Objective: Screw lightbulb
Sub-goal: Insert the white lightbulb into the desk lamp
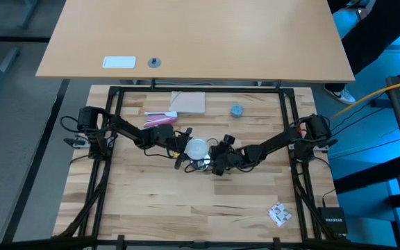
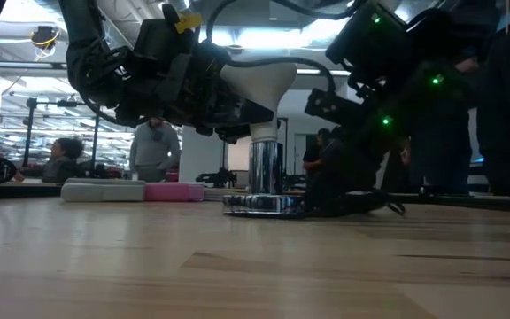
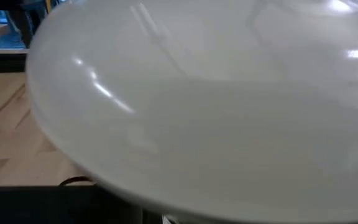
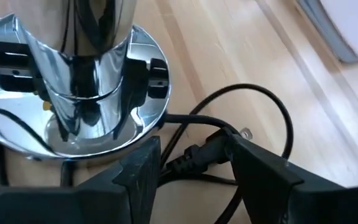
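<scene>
Lightbulb (image 1: 197, 147) at the frame's centre is held by the left gripper (image 1: 184, 148), upright over the chrome socket (image 2: 265, 182). Black cord (image 4: 229, 149) is clamped by the right gripper (image 4: 191, 163) beside the socket's base. No writing can be read anywhere.

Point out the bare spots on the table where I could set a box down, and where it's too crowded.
Free: the near stretch of the wooden table, between the arms and the crumpled wrapper. Also the far right corner beyond the blue-grey cap. Crowded: the middle, where the left gripper holds the lightbulb over the socket, the right gripper beside it, and the far strip with notebook and markers.
</scene>
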Robot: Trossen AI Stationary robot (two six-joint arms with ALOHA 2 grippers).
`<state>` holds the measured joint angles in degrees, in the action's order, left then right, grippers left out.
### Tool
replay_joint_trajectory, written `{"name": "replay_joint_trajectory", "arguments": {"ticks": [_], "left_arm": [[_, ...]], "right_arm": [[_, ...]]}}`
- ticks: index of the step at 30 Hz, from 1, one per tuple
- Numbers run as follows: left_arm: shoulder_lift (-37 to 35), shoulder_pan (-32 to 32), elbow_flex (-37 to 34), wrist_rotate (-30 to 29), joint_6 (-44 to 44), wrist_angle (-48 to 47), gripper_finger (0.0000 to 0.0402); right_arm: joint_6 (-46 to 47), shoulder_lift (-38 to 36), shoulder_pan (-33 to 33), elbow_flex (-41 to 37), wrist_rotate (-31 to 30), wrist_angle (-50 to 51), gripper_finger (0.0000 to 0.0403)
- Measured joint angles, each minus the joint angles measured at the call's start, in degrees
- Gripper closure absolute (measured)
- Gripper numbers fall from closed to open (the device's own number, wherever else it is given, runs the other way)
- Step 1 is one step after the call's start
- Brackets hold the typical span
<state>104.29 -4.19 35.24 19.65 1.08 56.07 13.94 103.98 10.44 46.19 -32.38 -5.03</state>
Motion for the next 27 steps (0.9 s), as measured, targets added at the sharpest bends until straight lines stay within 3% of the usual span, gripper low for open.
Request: {"name": "replay_joint_trajectory", "arguments": {"ticks": [6, 13, 20, 27], "left_arm": [[0.00, 0.11, 0.00, 0.66, -0.22, -0.03, 0.0237], [0.00, 0.22, -0.01, 1.76, -0.46, -0.09, 0.0237], [0.00, 0.22, -0.02, 1.30, -0.44, -0.07, 0.0237], [0.00, 0.20, 0.00, 0.92, -0.42, -0.04, 0.0237]], "right_arm": [[-4.16, -1.63, 0.67, -0.13, -0.05, -0.98, 0.0205], [-5.68, -7.31, 3.44, -0.11, -5.22, 2.82, 0.0205], [-5.67, -12.55, 5.46, -0.04, -6.59, 5.98, 0.0205], [-5.42, -13.03, 5.77, -0.02, -2.78, 6.02, 0.0205]]}}
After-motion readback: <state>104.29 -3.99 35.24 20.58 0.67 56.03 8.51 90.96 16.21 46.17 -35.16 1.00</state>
